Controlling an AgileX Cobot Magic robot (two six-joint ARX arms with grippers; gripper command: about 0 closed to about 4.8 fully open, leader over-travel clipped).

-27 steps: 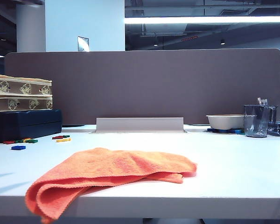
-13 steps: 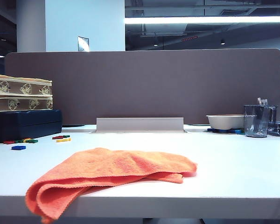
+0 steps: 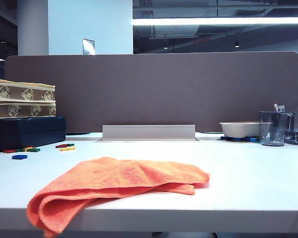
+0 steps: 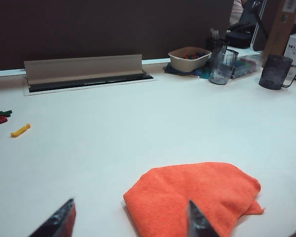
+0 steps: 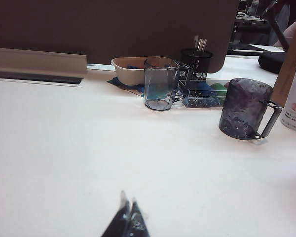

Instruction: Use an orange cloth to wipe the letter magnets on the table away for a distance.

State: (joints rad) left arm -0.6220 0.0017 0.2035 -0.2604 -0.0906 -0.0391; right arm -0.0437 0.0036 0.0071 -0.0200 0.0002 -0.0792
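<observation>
- Your left gripper (image 4: 128,222) hangs with jaws spread above the orange cloth (image 4: 197,197), which lies free on the tabletop (image 4: 138,123).
- Your right gripper (image 5: 127,219) idles, jaws pressed together.
- The letter magnets (image 3: 27,149) sit well apart from the cloth.

Office, desk partition (image 3: 154,89), open ceiling

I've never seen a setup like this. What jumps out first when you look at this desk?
The crumpled orange cloth grabs the eye, lying at the near edge of the white table, one corner drooping over it. Small coloured letter magnets are scattered far to the left, beside a dark case. The left gripper hangs open near the cloth, touching nothing, while the right gripper is shut over bare tabletop, short of the cups at the right.
</observation>
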